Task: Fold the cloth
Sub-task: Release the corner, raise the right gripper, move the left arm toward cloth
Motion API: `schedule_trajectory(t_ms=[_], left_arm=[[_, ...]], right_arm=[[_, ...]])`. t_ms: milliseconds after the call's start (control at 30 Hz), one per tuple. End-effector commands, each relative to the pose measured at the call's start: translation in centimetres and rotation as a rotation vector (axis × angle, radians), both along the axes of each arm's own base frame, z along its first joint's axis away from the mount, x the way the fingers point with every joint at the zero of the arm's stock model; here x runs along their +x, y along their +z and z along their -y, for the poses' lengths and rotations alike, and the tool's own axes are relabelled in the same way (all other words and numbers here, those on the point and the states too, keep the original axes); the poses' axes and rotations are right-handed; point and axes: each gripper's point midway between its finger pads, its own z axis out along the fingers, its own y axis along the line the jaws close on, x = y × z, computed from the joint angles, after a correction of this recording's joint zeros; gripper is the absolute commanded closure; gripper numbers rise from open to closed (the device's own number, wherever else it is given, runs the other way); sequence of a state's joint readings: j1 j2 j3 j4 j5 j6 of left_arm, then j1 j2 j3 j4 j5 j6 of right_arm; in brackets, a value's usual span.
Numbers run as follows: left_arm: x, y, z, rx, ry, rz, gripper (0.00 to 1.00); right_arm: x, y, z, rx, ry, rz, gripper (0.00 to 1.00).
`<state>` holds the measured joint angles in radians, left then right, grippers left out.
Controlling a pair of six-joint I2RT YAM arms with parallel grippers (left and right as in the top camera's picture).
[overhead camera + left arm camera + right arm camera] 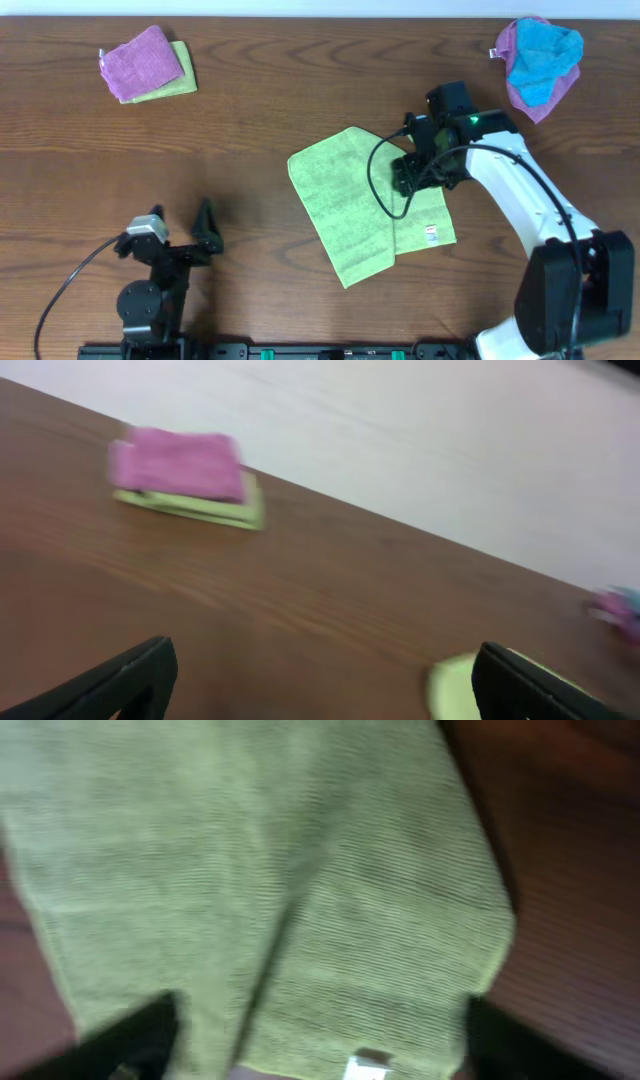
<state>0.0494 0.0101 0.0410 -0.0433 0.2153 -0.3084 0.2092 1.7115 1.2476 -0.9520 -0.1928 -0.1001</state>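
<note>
A light green cloth (350, 205) lies on the wooden table near the middle, partly folded, with one layer lapped over another and a white tag at its lower right edge. My right gripper (418, 170) hovers over the cloth's right part; in the right wrist view the cloth (300, 870) fills the frame and the open fingers (320, 1040) straddle it with nothing between them. My left gripper (205, 228) is open and empty near the table's front left, apart from the cloth. In the left wrist view its fingers (325, 680) are spread wide, with a green cloth edge (455, 685) beside the right finger.
A folded purple cloth on a folded green one (148, 65) sits at the back left, also in the left wrist view (185, 475). A heap of blue and purple cloths (540, 62) lies at the back right. The right arm's black cable loops over the cloth.
</note>
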Motion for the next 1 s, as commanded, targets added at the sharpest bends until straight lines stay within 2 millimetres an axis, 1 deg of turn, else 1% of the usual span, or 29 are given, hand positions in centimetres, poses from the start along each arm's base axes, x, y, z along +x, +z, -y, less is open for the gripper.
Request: schedule_trajectory(t_ms=[0,67,167,200,233,267,300,400,533,600,633,700,733,767,833,967], left_arm=[[-1.2,-1.0,4.7,-0.097,-0.271,-0.043,0.05],[-1.8,-1.1,5.9,-0.108,-0.348,-0.057,0.05],[-2.5,-0.7,7.3,-0.153,-0.439,-0.059,0.05],[-2.7,-0.4,7.7,-0.174,-0.461,-0.053,0.05],[-2.9,0.1,8.0,-0.203,-0.485,-0.049,0.04],[-3.0,0.3,8.2,-0.228,-0.497,-0.051,0.05],[-3.1,0.3,8.2,-0.261,-0.495,-0.064,0.05],[-3.1,0.3,8.2,-0.349,-0.485,-0.099,0.05],[-2.8,0.7,7.9,-0.364,-0.459,-0.085,0.05],[-2.5,0.6,7.4,-0.397,-0.423,-0.092,0.04],[-2.4,0.7,7.4,-0.401,-0.423,-0.091,0.01],[-2.5,0.7,7.5,-0.401,-0.43,-0.091,0.0],[-2.6,0.7,7.6,-0.401,-0.436,-0.094,0.05],[-2.6,0.6,7.6,-0.41,-0.436,-0.1,0.06],[-2.5,0.6,7.9,-0.413,-0.446,-0.108,0.05],[-2.3,-0.3,8.6,-0.427,-0.469,-0.162,0.05]], right_arm=[[-0.1,2.6,-2.4,0.128,0.062,0.05,0.01],[-0.3,3.5,-3.4,0.188,0.074,0.055,0.01],[-0.8,4.9,-5.0,0.295,0.098,0.057,0.01],[-0.8,5.3,-5.4,0.322,0.105,0.064,0.14],[-0.8,5.7,-5.8,0.349,0.112,0.07,0.23],[-0.8,6.3,-6.2,0.38,0.12,0.076,0.2],[-0.9,6.9,-6.6,0.413,0.128,0.08,0.01],[-1.1,8.9,-7.7,0.504,0.154,0.096,0.01],[-1.4,11.3,-8.8,0.591,0.188,0.127,0.01],[-1.4,11.9,-8.8,0.597,0.193,0.143,0.01],[-1.3,12.0,-8.7,0.597,0.19,0.147,0.01],[-1.1,12.1,-8.3,0.592,0.182,0.156,0.01],[-0.9,12.1,-8.0,0.588,0.173,0.161,0.01],[-0.6,12.1,-7.7,0.584,0.163,0.168,0.01],[0.1,12.2,-6.8,0.582,0.14,0.19,0.01],[1.3,12.4,-5.5,0.58,0.106,0.228,0.01]])
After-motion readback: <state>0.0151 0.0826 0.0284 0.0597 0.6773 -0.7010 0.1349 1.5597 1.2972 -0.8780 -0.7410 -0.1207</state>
